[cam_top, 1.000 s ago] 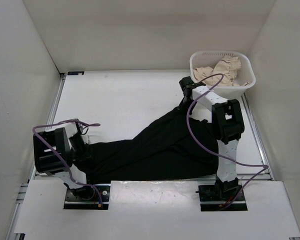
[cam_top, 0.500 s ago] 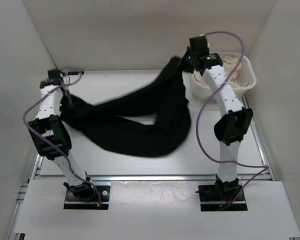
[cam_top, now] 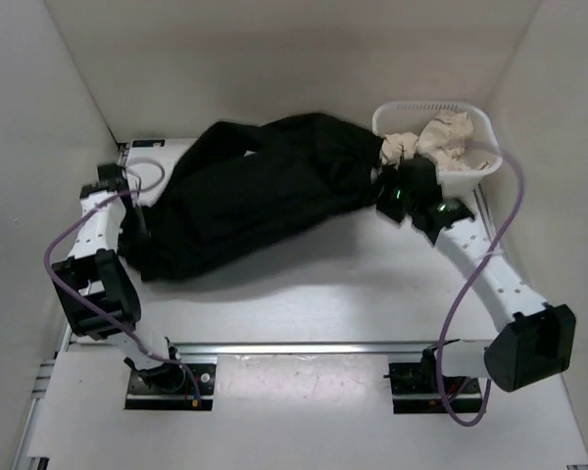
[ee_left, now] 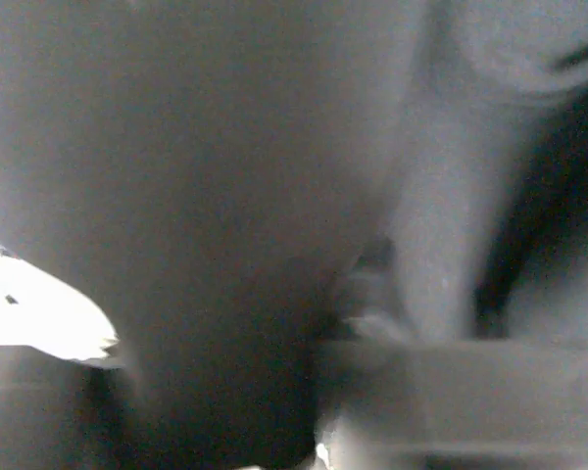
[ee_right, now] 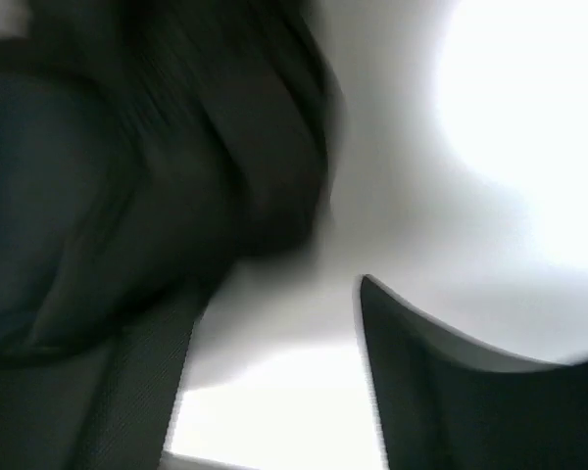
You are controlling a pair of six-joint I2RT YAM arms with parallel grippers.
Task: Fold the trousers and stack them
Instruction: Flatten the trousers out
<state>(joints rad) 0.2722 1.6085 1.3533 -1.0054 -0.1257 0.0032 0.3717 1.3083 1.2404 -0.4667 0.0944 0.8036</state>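
Starting at the near edge of the bench (cam_top: 353,284), nothing of the task lies by the arm bases. The trousers (cam_top: 255,191) are in the air over the far half, stretched as one rumpled black mass from the left edge to just beside the basket (cam_top: 482,164) in the far right corner. The left claw (cam_top: 137,220) is pressed into the left end of the mass. Its own camera is filled with blurred dark fabric, so whether it is clenched on the cloth or released cannot be told. The right claw (ee_right: 279,323) is released: its two fingers stand apart with bench surface between them, and the fabric is just beside, not gripped. The basket holds a beige cloth (cam_top: 441,132), which is no part of this job. Assessment: the garment appears roughly doubled over itself, but the edges are not aligned, the legs are bunched, and no tidy fold or stack is evident. Smoothing, further folds and the stacking are judged outstanding. Against the frame half a second earlier, the trousers no longer hang in a sagging loop strung between two raised claws. They are still in the air, shifted toward the far edge, and the right arm has let go. A second earlier they lay along the near edge.
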